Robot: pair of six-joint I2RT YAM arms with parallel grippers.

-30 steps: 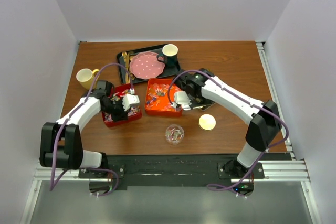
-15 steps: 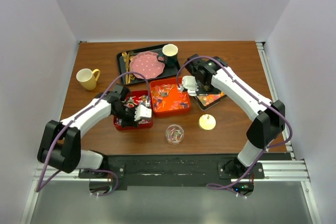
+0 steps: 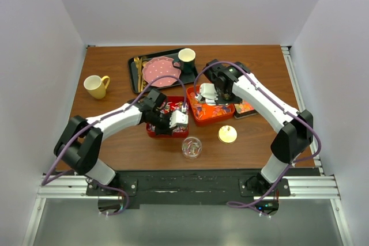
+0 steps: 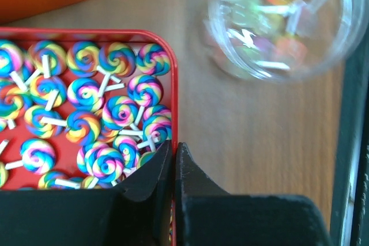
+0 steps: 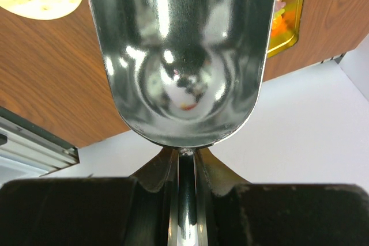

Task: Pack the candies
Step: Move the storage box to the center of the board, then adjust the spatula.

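My left gripper (image 3: 174,121) is shut on the front rim of a red tray (image 3: 157,132). In the left wrist view (image 4: 174,156) the jaws pinch that rim (image 4: 173,93), and the tray holds many rainbow swirl lollipop candies (image 4: 86,125). A clear jar (image 3: 191,147) with a few mixed candies stands just right of the tray and also shows in the left wrist view (image 4: 282,21). My right gripper (image 3: 214,97) is shut on the handle of a metal scoop (image 5: 184,56) over an orange tray (image 3: 203,113) of orange-red candies. The scoop bowl looks nearly empty.
A gold tray (image 3: 247,109) of wrapped candies lies under the right arm; its corner shows in the right wrist view (image 5: 288,15). A yellow lid (image 3: 228,135) lies near the jar. At the back, a black tray (image 3: 136,76) carries a pink dotted plate (image 3: 160,72) and a cup (image 3: 186,57). A yellow mug (image 3: 95,85) stands at left.
My left gripper has dragged the red tray to the right, up to the jar. The orange tray has shifted right too, and the right gripper with the scoop has stayed nearly in place.
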